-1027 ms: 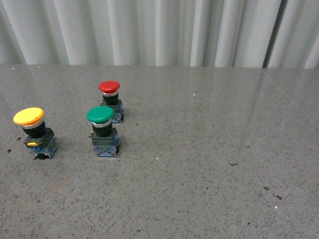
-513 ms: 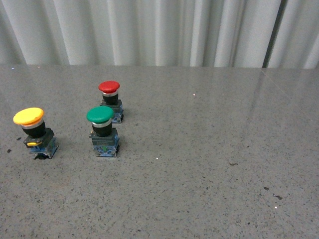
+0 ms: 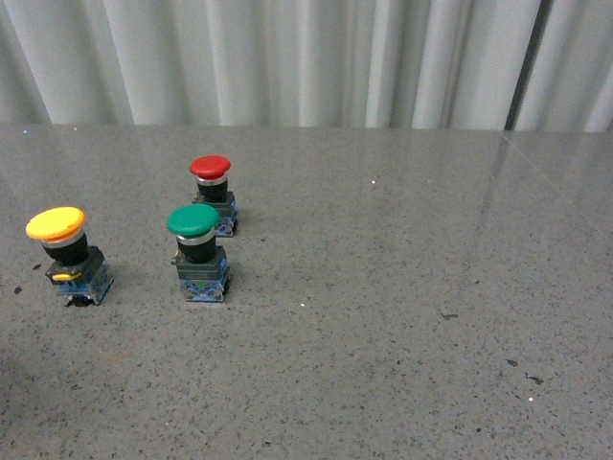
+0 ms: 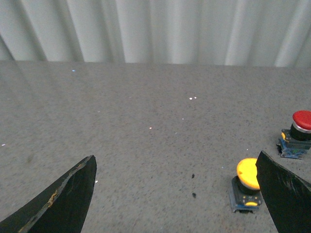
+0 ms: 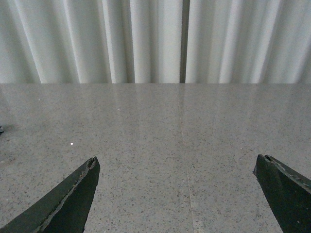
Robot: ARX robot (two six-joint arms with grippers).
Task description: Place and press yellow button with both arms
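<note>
Across your grey table (image 3: 383, 335), both grippers hang spread wide and empty: the left gripper (image 4: 176, 158), one finger partly covering the yellow button (image 3: 67, 254) in its wrist view, and the right gripper (image 5: 177, 159) above bare tabletop. Your yellow button stands upright at far left, apart from the green button (image 3: 198, 251); the red button (image 3: 213, 192) sits just behind the green.

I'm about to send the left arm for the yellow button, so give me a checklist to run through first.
1. Yellow button standing on its base: ok.
2. Clear gap between it and the green button: ok.
3. Left end effector open, empty: ok.
4. Right end effector open, empty: ok.
5. Yellow button centred between the left fingers: not ok, it sits beside one finger.
</note>
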